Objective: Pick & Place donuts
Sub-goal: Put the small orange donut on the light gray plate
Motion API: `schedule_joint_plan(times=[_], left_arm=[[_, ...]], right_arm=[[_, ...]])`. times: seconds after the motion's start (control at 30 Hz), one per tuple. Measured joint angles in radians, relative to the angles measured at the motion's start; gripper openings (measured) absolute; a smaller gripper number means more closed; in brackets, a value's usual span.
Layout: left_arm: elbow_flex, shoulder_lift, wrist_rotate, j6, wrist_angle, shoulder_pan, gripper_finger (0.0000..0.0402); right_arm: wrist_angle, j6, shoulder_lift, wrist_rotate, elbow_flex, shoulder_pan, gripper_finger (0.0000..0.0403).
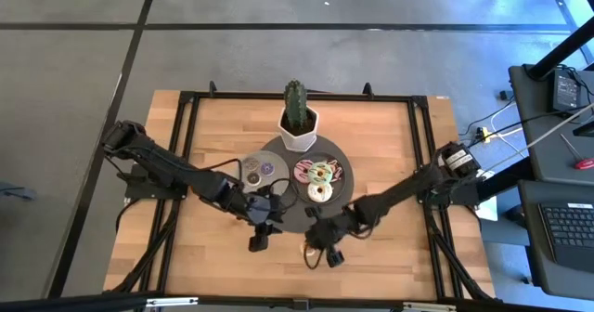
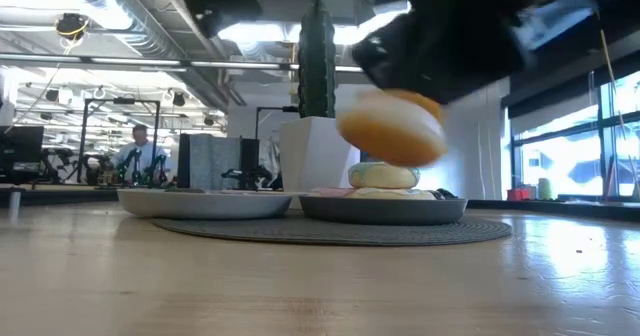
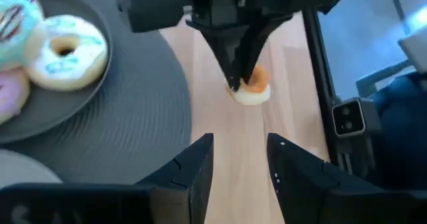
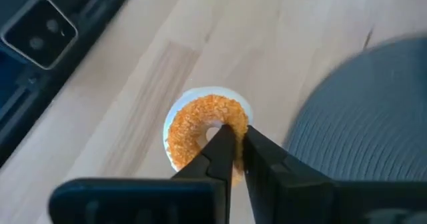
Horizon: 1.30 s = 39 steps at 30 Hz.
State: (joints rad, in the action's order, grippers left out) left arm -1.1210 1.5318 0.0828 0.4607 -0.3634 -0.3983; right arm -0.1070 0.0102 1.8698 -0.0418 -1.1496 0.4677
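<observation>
One orange-sprinkled donut [image 4: 203, 134] with a pale underside is pinched by its rim in the right gripper [image 4: 233, 147], whose two fingers are nearly closed on it; in the low view it hangs clear above the wooden table [image 1: 390, 256], in front of the round grey mat [image 2: 330, 230] and off its near edge. The left gripper [image 3: 239, 159] sits close by, over the near edge of the mat, with its fingers spread to a moderate gap and nothing between them. Two grey plates lie side by side on the mat. The right plate [image 1: 340, 184] holds what looks like four donuts, though the count is hard to be sure of from above: a cream one with blue streaks [image 3: 67, 51] nearest the grippers, a light blue-green one and two pink ones. The left plate [image 1: 249, 160] holds about three much smaller rings, among them a purple one [image 1: 267, 169] and an orange-brown one [image 1: 251, 176]; the third is too small to tell. One cactus [image 1: 295, 103] stands upright in one white pot [image 1: 299, 134] just behind the plates, at the far edge of the mat. In the room beyond the table one person [image 2: 140, 151] sits at a desk. No readable writing or labels show on any of these things.
</observation>
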Motion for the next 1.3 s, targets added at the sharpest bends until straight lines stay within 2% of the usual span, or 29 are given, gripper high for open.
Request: schedule_joint_plan(times=[0.17, 0.37, 0.6, 0.83, 1.0, 1.13, 1.3], left_arm=[[0.000, -0.053, 0.015, 0.046, -0.066, -0.002, 0.0135], [0.000, -0.080, 0.133, 0.018, -0.052, -0.007, 0.0132], [0.000, -0.080, 0.133, 0.031, -0.067, -0.014, 0.0136], [0.000, -0.080, 0.132, -0.018, -0.066, -0.020, 0.0132], [0.000, -0.080, 0.129, -0.019, -0.083, -0.020, 0.0136], [0.000, -0.085, 0.095, -0.019, -0.110, -0.020, 0.0136], [0.000, -0.101, 0.038, -0.007, -0.177, -0.021, 0.0132]], right_arm=[[0.042, -0.089, 0.000, 0.054, -0.002, -0.067, 0.0027], [0.057, -0.119, 0.005, 0.011, -0.002, -0.134, 0.0026], [0.122, -0.091, 0.020, -0.005, -0.002, -0.216, 0.0026], [0.154, -0.068, 0.044, 0.002, -0.001, -0.253, 0.0026], [0.143, -0.046, 0.098, 0.003, -0.093, -0.272, 0.0026], [0.020, -0.072, 0.159, 0.018, -0.220, -0.276, 0.0026], [-0.080, -0.071, 0.219, 0.017, -0.305, -0.277, 0.0025]])
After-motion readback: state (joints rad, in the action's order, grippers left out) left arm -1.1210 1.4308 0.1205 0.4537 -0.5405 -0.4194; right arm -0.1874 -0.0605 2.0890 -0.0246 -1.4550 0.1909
